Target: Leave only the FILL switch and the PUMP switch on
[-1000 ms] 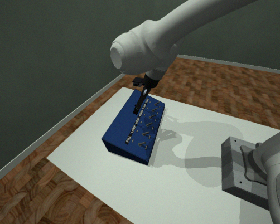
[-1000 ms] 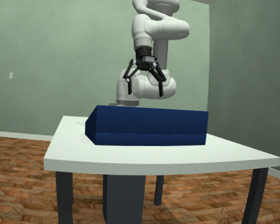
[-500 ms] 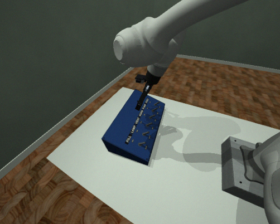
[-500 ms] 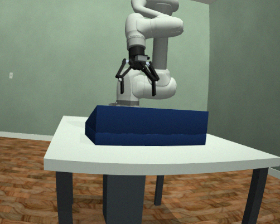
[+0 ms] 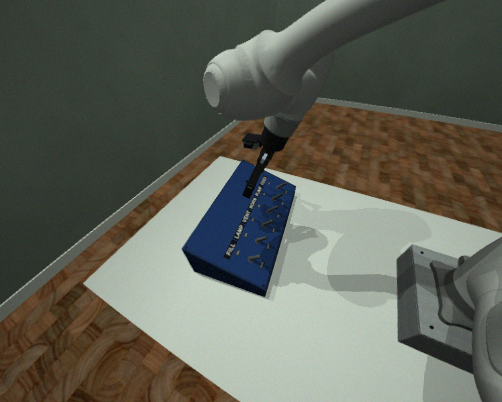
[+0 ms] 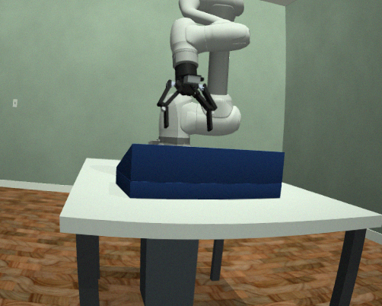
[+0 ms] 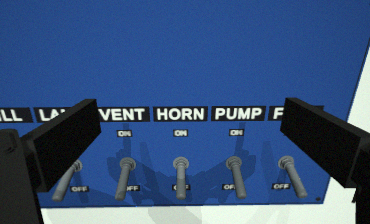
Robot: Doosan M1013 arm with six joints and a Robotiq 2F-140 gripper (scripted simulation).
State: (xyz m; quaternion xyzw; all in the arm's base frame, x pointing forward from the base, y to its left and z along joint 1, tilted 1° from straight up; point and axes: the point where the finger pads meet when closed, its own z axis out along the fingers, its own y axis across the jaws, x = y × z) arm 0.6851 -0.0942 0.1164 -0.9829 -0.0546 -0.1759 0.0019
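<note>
The blue console (image 6: 200, 171) lies on the white worktop (image 6: 215, 218) directly beneath the tool (image 6: 187, 118), whose fingers stand wide apart with nothing between them; in the wrist view the FILL label (image 7: 5, 115) sits just outside the left finger. Between the fingers, the VENT lever (image 7: 124, 176), HORN lever (image 7: 180, 176) and PUMP lever (image 7: 236, 176) all lean to OFF; a further lever (image 7: 292, 175) leans to OFF beside the right finger.

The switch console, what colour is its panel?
Dark blue; the console shows it best in the wrist view, with white-on-black labels.
</note>
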